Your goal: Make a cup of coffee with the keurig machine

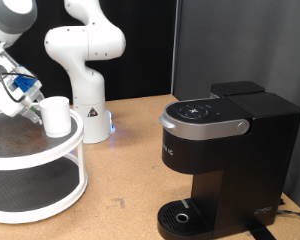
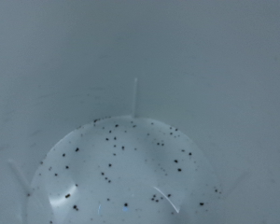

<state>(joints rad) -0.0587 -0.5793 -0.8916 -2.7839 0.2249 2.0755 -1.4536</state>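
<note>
Over at the exterior view's left, my gripper (image 1: pixel 30 100) sits right against the cup (image 1: pixel 56 115) on the white stand (image 1: pixel 50 200); can't tell if it's pinching yet. Keurig (image 1: pixel 215 160) is well right. A loose grab could tip the cup off the rim.

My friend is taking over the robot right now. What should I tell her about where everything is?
Gripper: at the cup, on the exterior view's left; whether it grips is unclear.
Cup: upright on the top tier of the white two-tier stand. The wrist view shows only a blurry speckled pale surface.
Keurig machine: on the exterior view's right, lid shut, round drip base bare.
Done: nothing visible yet.
Left: the cup is not under the machine.
</note>
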